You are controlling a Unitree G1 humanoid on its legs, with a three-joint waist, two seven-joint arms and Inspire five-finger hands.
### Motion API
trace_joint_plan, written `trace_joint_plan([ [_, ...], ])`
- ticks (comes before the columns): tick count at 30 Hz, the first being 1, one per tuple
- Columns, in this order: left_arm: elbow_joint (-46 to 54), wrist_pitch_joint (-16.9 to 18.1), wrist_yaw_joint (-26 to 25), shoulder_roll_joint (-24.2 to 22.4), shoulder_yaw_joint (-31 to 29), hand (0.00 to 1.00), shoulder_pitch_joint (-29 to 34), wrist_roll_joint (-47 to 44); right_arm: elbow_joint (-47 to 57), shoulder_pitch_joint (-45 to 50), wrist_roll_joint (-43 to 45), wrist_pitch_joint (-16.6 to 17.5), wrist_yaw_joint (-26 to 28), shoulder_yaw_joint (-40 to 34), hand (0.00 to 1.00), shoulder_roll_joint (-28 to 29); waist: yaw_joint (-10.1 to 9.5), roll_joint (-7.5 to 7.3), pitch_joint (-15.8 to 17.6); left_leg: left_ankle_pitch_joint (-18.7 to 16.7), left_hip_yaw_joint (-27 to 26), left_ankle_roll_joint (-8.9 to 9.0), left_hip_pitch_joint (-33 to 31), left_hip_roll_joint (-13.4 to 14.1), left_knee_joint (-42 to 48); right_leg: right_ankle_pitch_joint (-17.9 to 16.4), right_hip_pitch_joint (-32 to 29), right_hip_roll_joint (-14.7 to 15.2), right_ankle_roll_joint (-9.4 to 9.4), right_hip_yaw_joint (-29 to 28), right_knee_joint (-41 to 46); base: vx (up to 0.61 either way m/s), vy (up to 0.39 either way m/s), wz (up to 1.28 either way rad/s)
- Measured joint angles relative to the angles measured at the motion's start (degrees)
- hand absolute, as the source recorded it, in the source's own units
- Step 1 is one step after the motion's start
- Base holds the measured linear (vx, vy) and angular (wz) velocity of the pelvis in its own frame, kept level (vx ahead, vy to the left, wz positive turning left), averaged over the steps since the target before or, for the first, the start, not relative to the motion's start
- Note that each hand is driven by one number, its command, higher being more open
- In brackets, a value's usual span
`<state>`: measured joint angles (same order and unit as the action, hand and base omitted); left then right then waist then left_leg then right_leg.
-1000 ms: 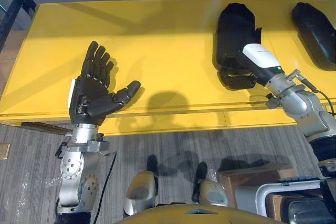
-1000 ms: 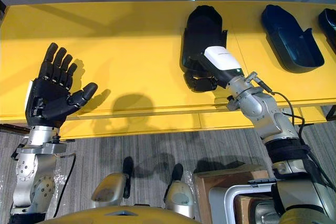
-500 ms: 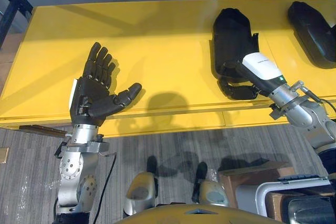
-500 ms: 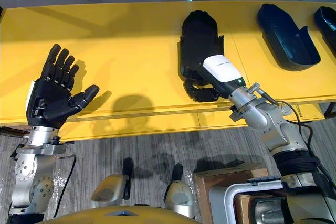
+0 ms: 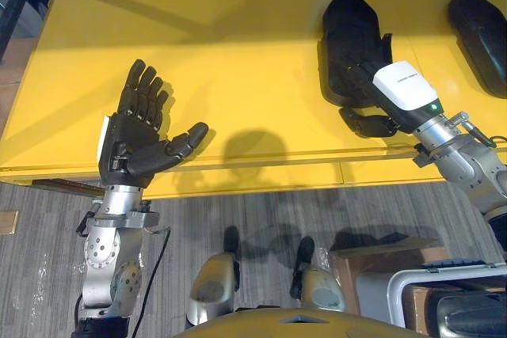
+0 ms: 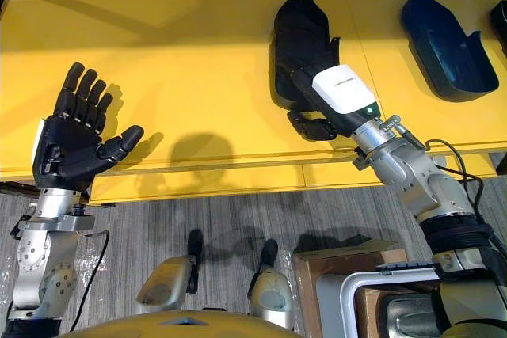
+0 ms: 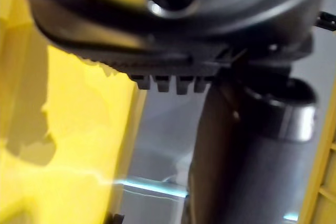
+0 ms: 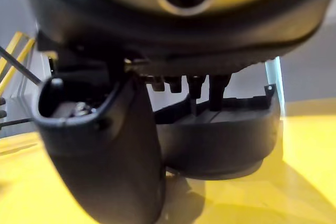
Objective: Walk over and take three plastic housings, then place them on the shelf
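A black plastic housing lies open side up on the yellow shelf top, right of centre. My right hand, white cover on its back, reaches over the housing's near end with its fingers stretched flat into it and its thumb hanging in front of the near rim. The right wrist view shows the housing's curved wall just past the thumb. A second dark housing lies further right. My left hand is held up open and empty above the shelf's front edge at the left.
The rim of a third dark housing shows at the far right edge. A cardboard box and a white-framed bin stand on the grey floor at the lower right. A dark rack stands beyond the shelf's left end.
My right hand's fingers have gone from curled at the housing's near end to straight, and the hand has hardly moved over the housing. The left hand has kept its pose.
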<state>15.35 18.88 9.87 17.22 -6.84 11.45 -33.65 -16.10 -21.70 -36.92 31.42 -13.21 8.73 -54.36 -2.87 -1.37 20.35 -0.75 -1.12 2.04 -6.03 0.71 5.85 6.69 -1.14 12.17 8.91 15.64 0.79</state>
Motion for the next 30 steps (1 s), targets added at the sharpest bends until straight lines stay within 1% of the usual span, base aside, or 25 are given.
trace_joint_plan([
  [2,0.01,0.05,0.05,0.01,0.00,1.00,0.02,0.04,0.19,0.01,-0.99,0.07,-1.29,-0.32,1.00,-0.10,0.08,0.00,0.00,-0.13,-0.20,-0.19,-0.01,0.01,0.09,-0.20,-0.05,0.00,-0.32,-0.09,0.00,-0.04,-0.014,-0.05],
  [6,0.06,0.27,0.32,0.01,-0.03,1.00,0.09,0.03,3.60,1.61,-1.14,0.65,-1.42,-3.52,1.00,-1.30,0.41,0.00,0.00,-0.50,-0.81,-0.10,-0.96,0.09,1.07,-0.85,-0.81,-0.02,-1.17,-0.23,-0.06,-0.02,-0.020,-0.07],
  [8,0.22,0.27,0.71,-0.01,-0.18,1.00,0.62,0.03,7.30,5.02,-2.30,0.92,-1.47,-7.60,1.00,-1.93,1.00,-0.01,-0.01,-1.18,-1.06,0.51,-1.41,0.54,2.63,-0.85,-0.69,-0.37,-1.17,-0.33,-0.05,0.00,-0.014,-0.07],
  [11,0.61,0.26,1.06,-0.03,-0.50,1.00,1.87,0.03,12.97,10.09,-3.53,1.85,-1.52,-13.26,1.00,-1.97,1.72,-0.08,-0.06,-1.99,-2.08,0.57,-0.96,0.76,3.31,-0.85,-0.58,-0.44,-1.17,-1.06,-0.01,0.01,0.008,-0.19],
  [13,0.90,0.26,1.52,-0.34,-0.50,1.00,2.81,0.04,15.87,12.95,-3.56,2.43,-1.77,-15.96,1.00,-1.93,1.87,-0.10,-0.10,-2.42,-2.92,0.52,-0.29,0.92,3.33,-0.86,-0.32,-0.49,-1.15,-1.81,-0.03,0.01,0.015,-0.22],
  [15,1.20,0.26,2.30,-1.11,-0.48,1.00,3.86,0.08,19.70,16.71,-3.66,3.25,-2.50,-20.02,1.00,-0.53,2.59,-0.28,-0.64,-3.14,-3.61,0.20,0.65,1.00,3.22,-1.24,0.43,-0.48,-1.02,-2.06,-0.17,0.01,0.014,-0.16],
  [16,1.69,0.26,2.37,-1.36,-0.50,1.00,4.80,0.08,21.17,17.89,-3.67,3.54,-2.58,-21.77,1.00,1.53,3.19,-0.67,-1.67,-3.28,-3.81,0.18,0.67,0.98,3.11,-1.70,0.38,-0.42,-1.06,-2.05,-0.23,0.05,0.001,-0.10],
  [18,2.95,0.26,2.74,-3.25,-0.44,1.00,5.99,0.20,24.77,20.57,-3.16,3.40,-2.88,-27.19,1.00,9.06,3.84,-1.38,-4.05,-3.76,-4.67,0.80,1.48,1.41,3.15,-1.95,0.48,-0.78,-1.12,-2.72,-0.24,0.09,-0.004,-0.18],
  [19,3.39,0.26,2.80,-3.85,-0.44,1.00,6.21,0.20,25.71,21.08,-2.86,2.70,-2.87,-28.47,1.00,10.85,3.86,-1.45,-4.40,-4.01,-4.92,0.89,1.62,1.57,3.28,-1.95,0.67,-0.92,-1.13,-3.03,-0.24,0.07,-0.001,-0.22],
  [20,4.17,0.26,2.93,-5.14,-0.43,1.00,6.54,0.37,26.71,21.96,-0.53,1.34,-2.83,-30.84,1.00,14.97,4.27,-1.54,-5.61,-4.56,-5.10,0.78,1.67,1.96,4.07,-1.94,0.95,-1.21,-1.13,-3.21,-0.24,0.04,0.001,-0.13],
  [21,4.54,0.26,2.92,-5.78,-0.43,1.00,6.60,0.62,27.08,22.47,0.73,0.41,-2.75,-31.98,1.00,17.16,4.51,-1.65,-6.00,-4.64,-5.17,0.69,2.12,2.06,4.28,-1.94,1.36,-1.28,-1.14,-3.24,-0.25,0.08,0.009,-0.14],
  [22,5.08,0.26,3.04,-7.14,-0.36,1.00,6.68,0.83,27.80,23.96,4.49,-1.42,-1.86,-34.15,1.00,21.69,4.69,-1.68,-6.87,-4.88,-5.52,0.86,3.34,2.31,4.36,-1.93,2.22,-1.38,-1.14,-3.36,-0.25,0.08,0.017,-0.17],
  [23,5.65,0.27,3.42,-8.48,-0.34,1.00,6.96,0.76,28.31,25.96,10.58,-3.16,-0.42,-35.84,1.00,26.75,4.86,-1.66,-8.44,-5.23,-6.10,0.97,3.78,2.52,4.23,-1.93,2.46,-1.42,-1.14,-3.47,-0.24,0.07,0.020,-0.21],
  [24,6.08,0.27,3.51,-8.99,-0.31,1.00,7.09,0.70,28.49,26.94,13.27,-3.84,-0.06,-36.52,1.00,29.33,4.93,-1.67,-9.02,-5.41,-6.50,1.00,4.22,2.60,4.17,-1.94,2.57,-1.50,-1.14,-3.63,-0.24,0.04,0.015,-0.29],
  [26,7.58,0.30,5.21,-11.09,0.39,1.00,7.20,-1.17,30.39,31.35,23.16,-6.94,0.65,-37.24,1.00,38.80,5.67,-1.13,-10.07,-6.74,-8.28,1.28,6.17,2.88,4.05,-2.01,3.50,-1.81,-1.25,-5.24,-0.24,0.01,0.013,-0.40],
  [27,7.87,0.35,5.82,-11.61,0.58,1.00,7.22,-2.09,30.94,32.40,24.60,-7.52,0.69,-37.12,1.00,40.92,6.04,-0.94,-10.18,-7.04,-8.86,1.27,6.68,2.89,4.05,-2.05,3.68,-1.81,-1.28,-5.70,-0.25,-0.03,0.025,-0.53],
  [29,8.36,1.07,7.61,-13.26,3.37,1.00,7.31,-4.52,33.45,37.78,27.36,-9.94,0.37,-35.66,1.00,47.24,7.26,0.19,-10.96,-8.13,-11.88,0.61,8.40,2.95,4.06,-2.53,3.69,-1.78,-1.41,-8.38,-0.29,-0.03,0.028,-0.62],
  [30,8.63,1.08,7.94,-13.50,4.32,1.00,7.35,-4.67,33.76,39.21,27.82,-10.22,0.38,-35.14,1.00,48.39,7.80,0.48,-11.14,-8.31,-12.57,0.60,8.73,3.04,4.06,-2.63,3.67,-1.82,-1.45,-8.93,-0.31,-0.03,0.015,-0.60],
])
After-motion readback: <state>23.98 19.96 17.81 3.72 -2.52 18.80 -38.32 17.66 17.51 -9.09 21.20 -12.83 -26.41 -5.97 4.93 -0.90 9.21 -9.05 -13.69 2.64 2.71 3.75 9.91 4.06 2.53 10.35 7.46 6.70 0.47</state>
